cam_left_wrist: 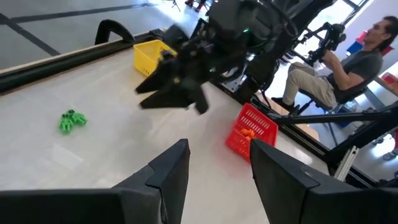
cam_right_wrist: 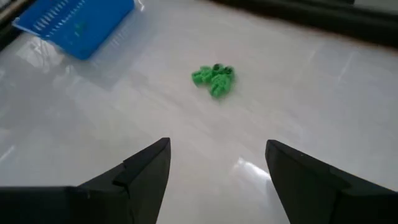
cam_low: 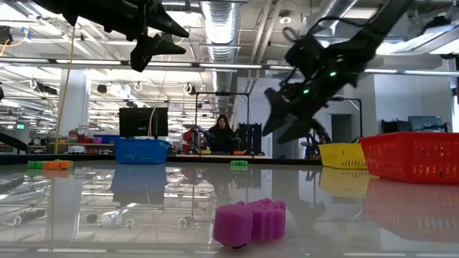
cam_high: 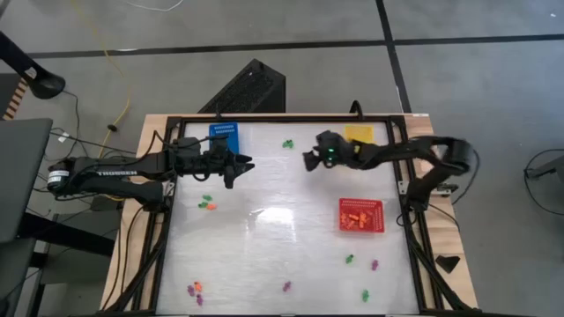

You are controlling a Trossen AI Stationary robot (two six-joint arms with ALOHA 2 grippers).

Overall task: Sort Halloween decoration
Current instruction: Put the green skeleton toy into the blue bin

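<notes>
Halloween decoration pieces lie scattered over the table (cam_high: pixel 291 246), most near its front edge, one green piece (cam_high: pixel 287 143) near the back edge. To do this well, I'd lower the right gripper (cam_high: pixel 308 160), empty with jaws wide, squarely over that piece before closing. The left gripper (cam_high: pixel 240 165) hovers part-open beside the blue basket (cam_high: pixel 225 134), holding nothing.

Blue basket (cam_right_wrist: pixel 74 22) cut off by edge; its contents indistinct.

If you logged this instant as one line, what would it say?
right gripper: open, empty, above table facing green piece | left gripper: open, empty, near blue basket | red basket: orange pieces inside
</notes>
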